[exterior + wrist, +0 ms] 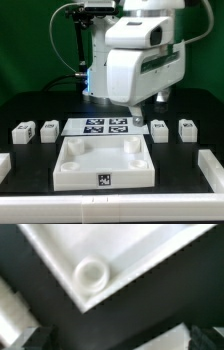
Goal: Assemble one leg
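Note:
Four stubby white legs with marker tags stand on the black table, two at the exterior view's left (22, 130) (48, 128) and two at the exterior view's right (159, 129) (186, 128). The large white square panel (103, 162) lies in front of them. My gripper (136, 116) hangs above the table by the panel's near right corner, touching no leg. In the wrist view the gripper (120, 341) is open and empty, with dark fingertips (34, 339) at the frame's corners. That view shows a panel corner (120, 258) with a round hole (90, 273). No leg shows there.
The marker board (100, 127) lies flat behind the panel, between the leg pairs. White rails run along the table's front edge (110, 207) and right side (211, 170). The robot's white body fills the back.

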Tool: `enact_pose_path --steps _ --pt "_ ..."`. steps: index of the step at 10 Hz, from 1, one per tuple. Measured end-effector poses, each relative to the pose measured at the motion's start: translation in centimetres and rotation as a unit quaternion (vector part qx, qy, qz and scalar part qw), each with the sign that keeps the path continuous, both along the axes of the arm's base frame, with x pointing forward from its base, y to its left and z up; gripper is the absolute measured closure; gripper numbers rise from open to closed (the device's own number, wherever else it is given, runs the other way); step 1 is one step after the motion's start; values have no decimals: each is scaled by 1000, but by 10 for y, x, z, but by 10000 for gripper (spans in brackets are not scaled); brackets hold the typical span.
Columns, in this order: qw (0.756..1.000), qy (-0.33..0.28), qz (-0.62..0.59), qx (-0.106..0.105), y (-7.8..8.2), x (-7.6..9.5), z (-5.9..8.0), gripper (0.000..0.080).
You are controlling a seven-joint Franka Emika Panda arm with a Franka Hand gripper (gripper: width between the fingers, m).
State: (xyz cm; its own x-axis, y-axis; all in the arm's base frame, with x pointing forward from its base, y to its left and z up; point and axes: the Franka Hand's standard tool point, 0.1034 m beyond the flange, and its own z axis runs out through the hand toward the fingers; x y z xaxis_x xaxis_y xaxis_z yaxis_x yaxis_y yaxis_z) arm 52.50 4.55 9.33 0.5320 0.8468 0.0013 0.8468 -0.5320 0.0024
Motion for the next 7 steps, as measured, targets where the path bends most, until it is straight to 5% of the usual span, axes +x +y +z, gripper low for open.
enact_pose_path --steps 3,5,7 --pt "981 4 192 3 -49 -74 -41 150" --pt "952 10 307 6 -70 -92 -62 150" --pt "946 20 324 12 -71 -99 -79 150"
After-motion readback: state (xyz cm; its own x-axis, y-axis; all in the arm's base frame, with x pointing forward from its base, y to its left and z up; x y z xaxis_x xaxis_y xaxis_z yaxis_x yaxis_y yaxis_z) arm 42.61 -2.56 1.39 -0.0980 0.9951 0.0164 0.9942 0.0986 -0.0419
